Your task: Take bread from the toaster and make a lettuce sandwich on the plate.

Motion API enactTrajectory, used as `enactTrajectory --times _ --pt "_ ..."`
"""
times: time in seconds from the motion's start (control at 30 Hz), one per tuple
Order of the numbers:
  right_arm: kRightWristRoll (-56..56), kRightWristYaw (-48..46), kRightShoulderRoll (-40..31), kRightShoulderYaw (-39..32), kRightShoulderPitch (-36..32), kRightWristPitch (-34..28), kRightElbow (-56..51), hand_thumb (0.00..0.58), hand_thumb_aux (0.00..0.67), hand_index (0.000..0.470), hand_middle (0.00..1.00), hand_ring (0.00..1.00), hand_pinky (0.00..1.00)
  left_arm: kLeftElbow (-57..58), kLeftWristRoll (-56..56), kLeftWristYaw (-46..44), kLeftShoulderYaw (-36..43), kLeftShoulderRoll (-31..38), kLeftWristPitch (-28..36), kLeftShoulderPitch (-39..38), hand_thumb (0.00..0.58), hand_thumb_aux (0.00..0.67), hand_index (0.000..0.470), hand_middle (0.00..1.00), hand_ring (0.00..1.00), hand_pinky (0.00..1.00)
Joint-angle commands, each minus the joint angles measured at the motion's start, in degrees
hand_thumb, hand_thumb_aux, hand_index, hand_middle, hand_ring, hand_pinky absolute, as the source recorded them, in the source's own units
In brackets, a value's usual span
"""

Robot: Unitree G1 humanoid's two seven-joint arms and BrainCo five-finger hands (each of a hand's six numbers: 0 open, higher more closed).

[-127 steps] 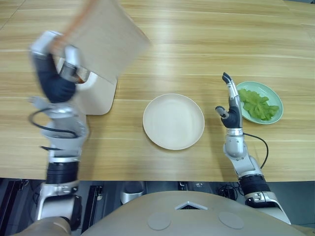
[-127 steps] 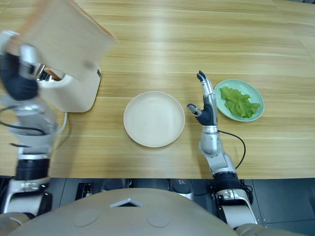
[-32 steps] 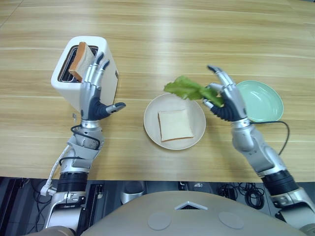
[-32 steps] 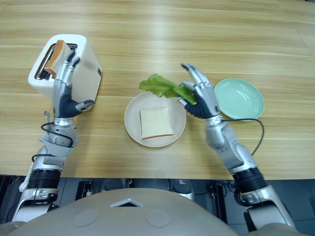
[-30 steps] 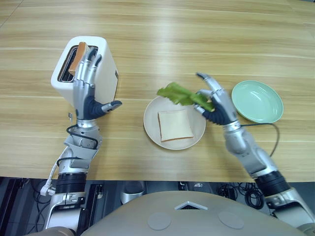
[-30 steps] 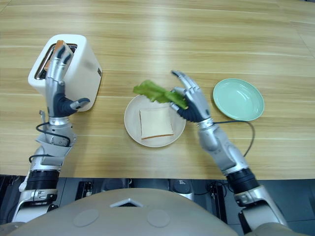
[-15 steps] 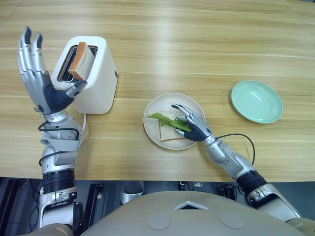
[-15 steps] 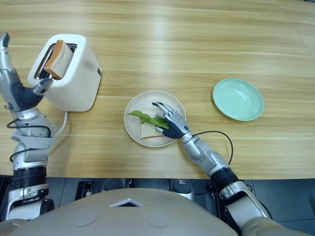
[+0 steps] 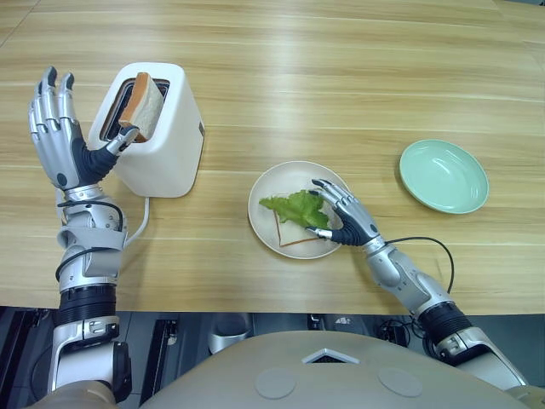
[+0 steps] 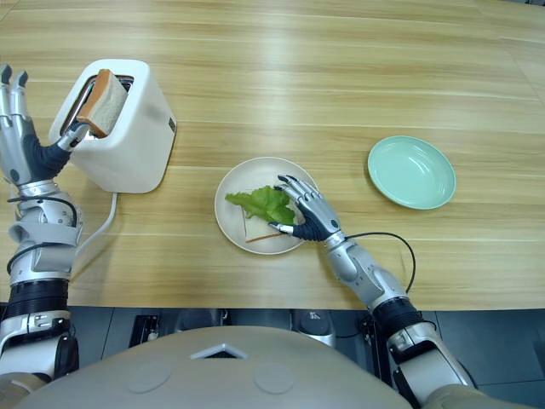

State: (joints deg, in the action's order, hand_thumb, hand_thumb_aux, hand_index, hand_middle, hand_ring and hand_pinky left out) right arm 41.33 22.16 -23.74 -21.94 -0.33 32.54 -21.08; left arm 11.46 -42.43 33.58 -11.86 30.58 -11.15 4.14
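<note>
Left hand [image 9: 58,136]: is standing upright to the left of the toaster [image 9: 162,145], fingers stretched up and holding nothing; its thumb is pointing toward the toaster's slot.
Toaster bread [image 9: 145,104]: is sticking up tilted out of the slot, close by that thumb.
Right hand [image 9: 347,220]: is hovering low over the right side of the plate [image 9: 294,175], fingers loosely spread and gripping nothing.
Lettuce [image 9: 294,207]: is lying flat on the plate bread [image 9: 294,237], just left of the right hand; the fingertips seem to be touching its right edge, though contact is hard to confirm.
Green dish [image 9: 444,175]: is sitting well apart, to the right.
</note>
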Motion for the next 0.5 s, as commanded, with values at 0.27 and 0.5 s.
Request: enactTrajectory --times 0.27,0.5 --pt "1.9 1.8 -1.5 1.8 0.6 -2.3 2.3 0.0 0.0 0.0 0.0 0.0 0.0 5.3 -0.1 -4.7 6.2 2.7 3.7 2.9 0.0 0.0 0.0 0.0 0.0 0.0" --pt "1.7 4.7 -1.9 4.7 1.8 -3.0 6.4 0.0 0.0 0.0 0.0 0.0 0.0 6.8 0.2 -5.9 8.3 3.8 4.9 6.3 0.0 0.0 0.0 0.0 0.0 0.0"
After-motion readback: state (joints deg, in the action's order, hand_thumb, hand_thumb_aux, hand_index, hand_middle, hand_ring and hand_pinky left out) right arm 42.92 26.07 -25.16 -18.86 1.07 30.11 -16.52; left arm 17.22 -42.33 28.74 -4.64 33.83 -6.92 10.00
